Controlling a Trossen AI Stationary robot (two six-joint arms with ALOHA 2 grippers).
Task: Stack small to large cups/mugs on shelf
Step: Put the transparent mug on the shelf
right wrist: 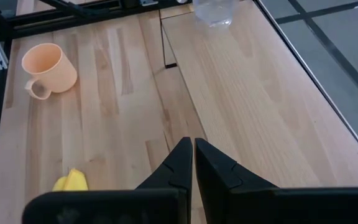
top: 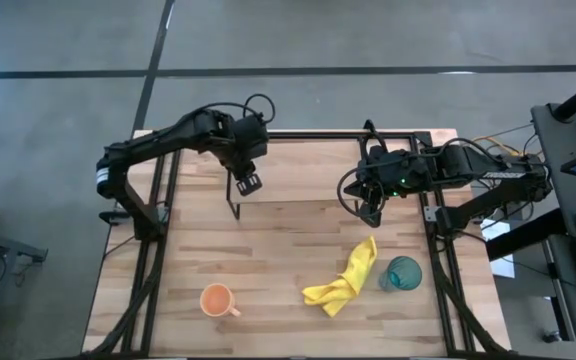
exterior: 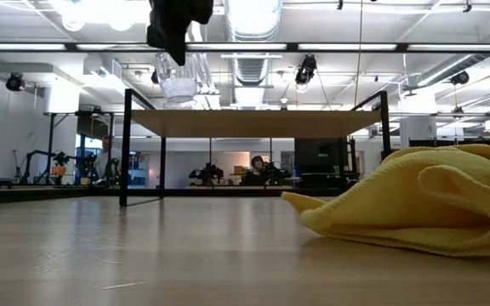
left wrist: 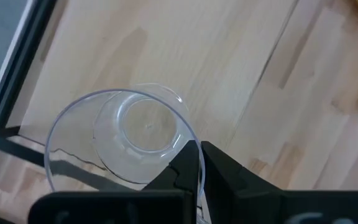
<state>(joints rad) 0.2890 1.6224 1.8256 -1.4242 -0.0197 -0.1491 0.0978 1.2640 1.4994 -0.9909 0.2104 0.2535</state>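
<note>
while over shelf [top: 298,170], left hand [top: 249,183] raised

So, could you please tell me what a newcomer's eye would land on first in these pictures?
Probably the clear glass cup, held up in the air by the left gripper over the left end of the shelf, with its fingers clamped on the rim. Next comes the bright yellow cloth, crumpled on the table between the orange mug and the teal tumbler. The right gripper waits, shut, over the shelf's right end.
</note>
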